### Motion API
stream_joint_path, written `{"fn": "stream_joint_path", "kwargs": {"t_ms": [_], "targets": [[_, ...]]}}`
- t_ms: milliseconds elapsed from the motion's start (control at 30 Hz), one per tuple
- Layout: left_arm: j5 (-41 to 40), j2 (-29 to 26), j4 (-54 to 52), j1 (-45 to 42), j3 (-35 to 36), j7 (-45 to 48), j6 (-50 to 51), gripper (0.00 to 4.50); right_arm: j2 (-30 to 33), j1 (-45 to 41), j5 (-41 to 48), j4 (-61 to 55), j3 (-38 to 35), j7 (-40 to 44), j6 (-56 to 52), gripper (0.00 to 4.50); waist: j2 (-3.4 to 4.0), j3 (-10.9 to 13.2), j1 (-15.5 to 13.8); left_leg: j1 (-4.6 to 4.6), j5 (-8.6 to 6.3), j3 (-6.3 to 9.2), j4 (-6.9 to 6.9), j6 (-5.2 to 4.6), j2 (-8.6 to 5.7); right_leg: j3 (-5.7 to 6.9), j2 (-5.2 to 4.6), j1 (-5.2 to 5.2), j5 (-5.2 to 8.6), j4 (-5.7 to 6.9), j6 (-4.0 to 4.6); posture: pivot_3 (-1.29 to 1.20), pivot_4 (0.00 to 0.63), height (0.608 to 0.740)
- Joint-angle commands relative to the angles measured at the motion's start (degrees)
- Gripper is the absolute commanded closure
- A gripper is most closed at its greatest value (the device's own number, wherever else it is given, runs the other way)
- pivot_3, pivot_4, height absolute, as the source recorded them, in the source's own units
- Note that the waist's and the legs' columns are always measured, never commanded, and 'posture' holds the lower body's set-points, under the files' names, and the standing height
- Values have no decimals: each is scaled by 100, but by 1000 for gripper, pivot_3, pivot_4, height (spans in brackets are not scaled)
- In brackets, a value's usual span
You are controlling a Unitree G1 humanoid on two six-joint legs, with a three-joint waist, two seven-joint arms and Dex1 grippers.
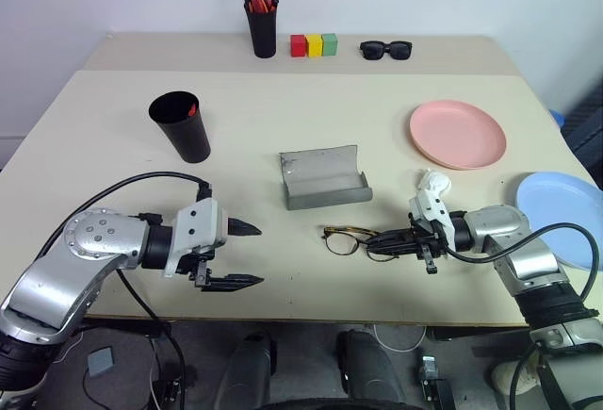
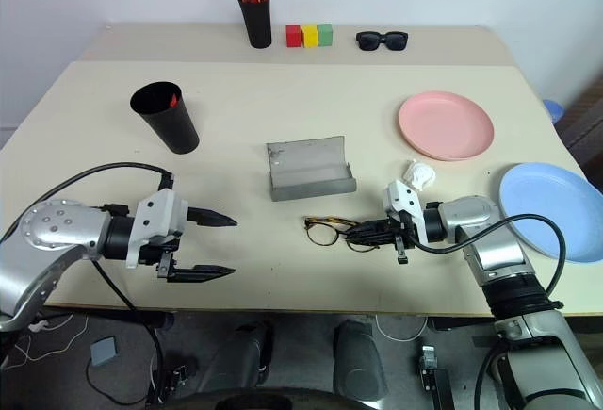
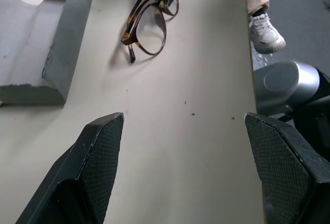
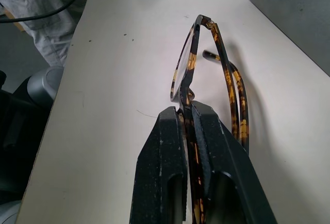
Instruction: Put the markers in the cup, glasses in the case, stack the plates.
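Glasses [image 1: 353, 240]: one lens hidden by right claw [image 1: 388, 238]. Blue plate [image 1: 565, 217]: cut off at edge. Cup [image 1: 181, 125] contents: mostly hidden.

At the far edge of the beige tabletop [image 1: 245, 118]: a black pen holder of orange-red pens [image 1: 261, 25], red, yellow and green blocks [image 1: 314, 45], and black sunglasses [image 1: 385, 49].

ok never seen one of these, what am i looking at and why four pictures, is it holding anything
It is a two-armed robot at a table. Two pictures come from its head, two from cameras on its wrists. Its right pincer is shut on the glasses, near the table's front edge; the left pincer hangs open, holding nothing. Also on the table: an open grey case, a black cup, a pink plate, a blue plate. At the back: a pen holder, coloured blocks, sunglasses.
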State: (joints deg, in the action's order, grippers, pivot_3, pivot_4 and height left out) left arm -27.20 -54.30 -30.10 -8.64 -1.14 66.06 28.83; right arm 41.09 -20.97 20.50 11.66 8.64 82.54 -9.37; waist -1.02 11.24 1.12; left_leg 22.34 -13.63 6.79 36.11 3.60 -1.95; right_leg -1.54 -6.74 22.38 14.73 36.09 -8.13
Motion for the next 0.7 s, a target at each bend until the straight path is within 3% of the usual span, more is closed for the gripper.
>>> {"fn": "stream_joint_path", "kwargs": {"t_ms": [33, 300, 500, 700], "targets": [[33, 55, -35, -48, -5, -41, -143, 635, 49, -83, -59, 79, -182, -131, -24, 4490, 0, 0, -1, 0, 0, 0, 0, 0, 0, 0, 0, 0, 0, 0, 0, 0, 150, 740], [99, 190, 45, -78, -29, -138, -234, 635, 245, 54, 919, -566, -893, 278, -491, 4490, 7, 5, -19, 10, 0, 0, -6, 0, 0, 0, -1, 12, -1, 0, -2, 0, 150, 740], [192, 501, 202, -122, 33, -504, -273, 635, 129, -343, 1346, -577, -1355, 1, -864, 4490, 7, 5, -4, 10, 0, 0, -7, 0, 0, 0, -1, 13, -5, -1, -9, 0, 150, 740], [142, 1094, 448, -128, 349, -1192, -343, 635, -551, -1138, 1073, -177, -1436, -605, -220, 4490, 10, 7, -5, 10, 0, 0, -10, 0, 0, 0, 0, 16, -8, -1, -16, 0, 150, 740]]}}
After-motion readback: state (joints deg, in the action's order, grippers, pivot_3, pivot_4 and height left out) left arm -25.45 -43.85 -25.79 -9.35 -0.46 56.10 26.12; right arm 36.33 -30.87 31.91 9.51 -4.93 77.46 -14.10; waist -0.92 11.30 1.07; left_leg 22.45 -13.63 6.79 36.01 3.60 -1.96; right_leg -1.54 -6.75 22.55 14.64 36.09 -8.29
